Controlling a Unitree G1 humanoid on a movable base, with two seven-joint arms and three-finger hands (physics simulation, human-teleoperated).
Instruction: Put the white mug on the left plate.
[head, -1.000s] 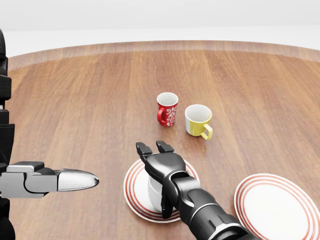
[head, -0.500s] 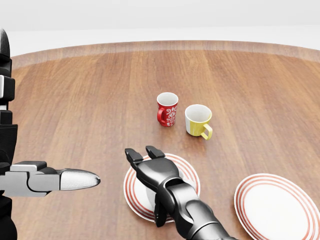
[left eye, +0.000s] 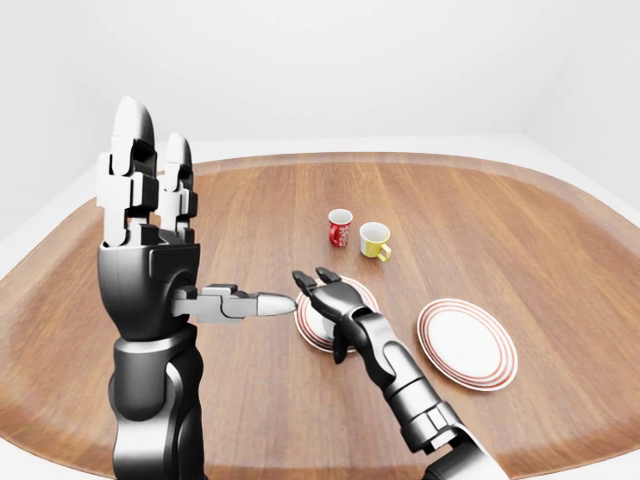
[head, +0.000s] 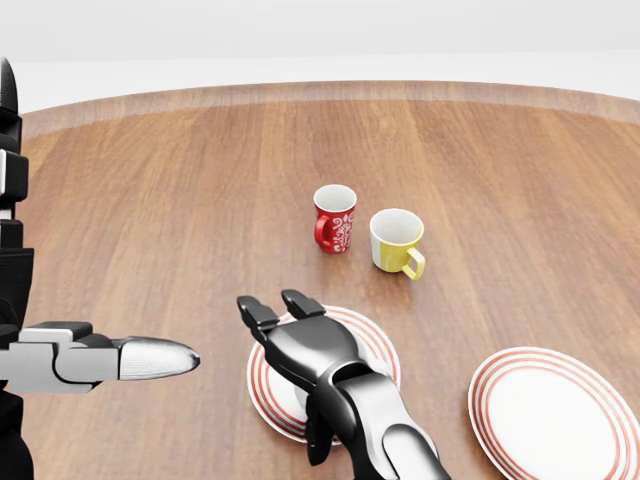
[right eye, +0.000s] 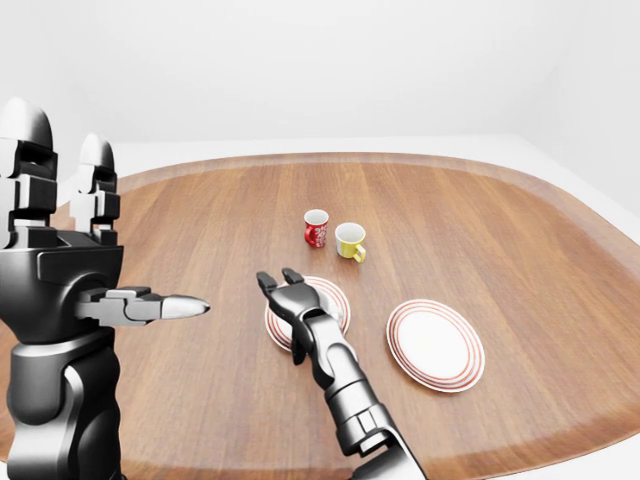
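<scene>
White ceramic is barely showing: the mug (head: 300, 392) is sitting on the left plate (head: 268, 397) under the right hand (head: 295, 340), whose fingers are spreading open, gripping nothing. Rigid, smooth and breakable, it likely wants grasping around its body.

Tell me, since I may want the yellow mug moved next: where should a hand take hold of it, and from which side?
Grip the yellow mug by its round body, probably coming from the head view's right or from above. It stands upright, its handle points toward the view's lower right, and the red mug stands close on its left, leaving little finger room there.
</scene>
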